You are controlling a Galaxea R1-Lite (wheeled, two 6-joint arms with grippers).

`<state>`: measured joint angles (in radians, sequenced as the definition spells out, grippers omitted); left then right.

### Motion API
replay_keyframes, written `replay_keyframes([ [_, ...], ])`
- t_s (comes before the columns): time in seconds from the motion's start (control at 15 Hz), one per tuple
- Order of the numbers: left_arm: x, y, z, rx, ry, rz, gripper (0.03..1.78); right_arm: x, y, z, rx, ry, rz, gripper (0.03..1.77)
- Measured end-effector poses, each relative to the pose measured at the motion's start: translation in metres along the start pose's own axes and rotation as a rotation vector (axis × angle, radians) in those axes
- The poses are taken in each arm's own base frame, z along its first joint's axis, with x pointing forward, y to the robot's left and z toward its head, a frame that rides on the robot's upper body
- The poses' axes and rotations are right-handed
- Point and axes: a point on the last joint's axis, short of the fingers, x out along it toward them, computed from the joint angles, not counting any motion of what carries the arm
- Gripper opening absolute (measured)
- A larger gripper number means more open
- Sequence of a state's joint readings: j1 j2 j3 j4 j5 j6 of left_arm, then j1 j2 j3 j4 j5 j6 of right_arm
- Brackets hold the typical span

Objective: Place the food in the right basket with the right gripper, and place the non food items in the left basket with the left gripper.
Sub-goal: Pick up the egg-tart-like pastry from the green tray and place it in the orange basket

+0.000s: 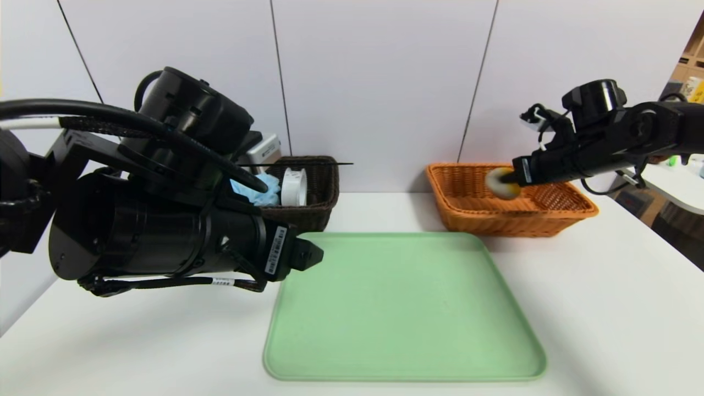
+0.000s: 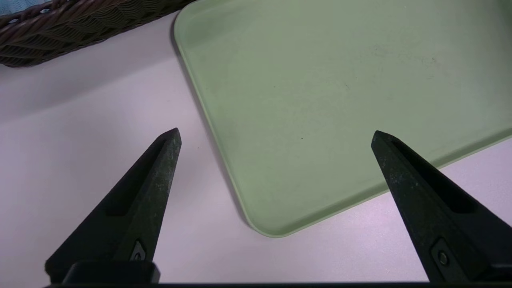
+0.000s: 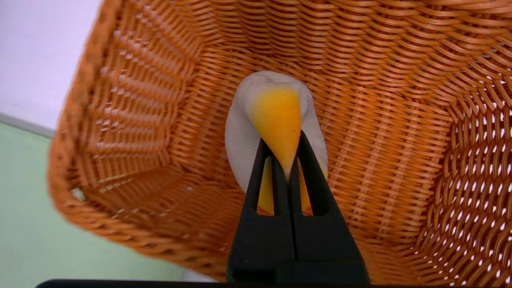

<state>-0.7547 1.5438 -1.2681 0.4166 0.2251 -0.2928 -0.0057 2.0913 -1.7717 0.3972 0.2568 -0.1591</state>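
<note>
A toy fried egg (image 1: 500,183), white with a yellow yolk (image 3: 276,112), hangs inside the orange wicker right basket (image 1: 572,212). My right gripper (image 1: 514,179) is shut on the egg, pinching the soft yolk between its black fingertips (image 3: 282,140). The basket floor (image 3: 400,120) under the egg is bare. The dark brown left basket (image 1: 322,192) holds a blue cloth (image 1: 258,193) and a white tape roll (image 1: 293,187). My left gripper (image 2: 276,136) stands open with nothing in it, above the table at a near corner of the green tray (image 2: 320,80).
The green tray (image 1: 401,308) lies bare in the middle of the white table, in front of both baskets. My left arm's bulk (image 1: 165,236) covers the table's left side and part of the dark basket (image 2: 60,28). A white wall closes the back.
</note>
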Motion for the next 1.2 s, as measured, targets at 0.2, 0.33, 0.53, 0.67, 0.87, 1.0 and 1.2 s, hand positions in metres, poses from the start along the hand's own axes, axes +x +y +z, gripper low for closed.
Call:
replay_keyframes([
  [0.2, -0.0001, 0.0, 0.0001, -0.002, -0.001, 0.0, 1.69, 0.0101, -0.004, -0.0037, 0.008, 0.052, -0.004, 0.06],
  [0.33, -0.0001, 0.0, 0.0001, -0.002, -0.001, 0.001, 1.69, 0.0116, -0.0054, -0.0036, 0.014, 0.069, -0.001, 0.27],
  [0.53, -0.0001, 0.0, 0.0001, -0.001, -0.001, 0.001, 1.69, 0.0121, -0.0059, -0.0015, 0.013, 0.062, -0.003, 0.73],
  [0.67, -0.0003, 0.0, 0.0002, -0.002, -0.002, 0.0, 1.69, 0.0112, -0.0061, -0.0003, 0.012, 0.058, -0.004, 0.95],
  [0.87, -0.0003, 0.0, 0.0003, -0.001, -0.002, 0.0, 1.69, 0.0094, -0.0055, 0.0015, 0.01, 0.051, -0.005, 1.19],
  [1.0, -0.0003, -0.0001, 0.0006, -0.002, -0.005, -0.001, 1.69, 0.0081, -0.0052, 0.002, 0.011, 0.053, -0.004, 1.31],
  [1.2, -0.0004, -0.0004, 0.0016, -0.005, -0.014, -0.004, 1.69, 0.0069, -0.0049, 0.0037, 0.012, 0.048, -0.004, 1.43],
])
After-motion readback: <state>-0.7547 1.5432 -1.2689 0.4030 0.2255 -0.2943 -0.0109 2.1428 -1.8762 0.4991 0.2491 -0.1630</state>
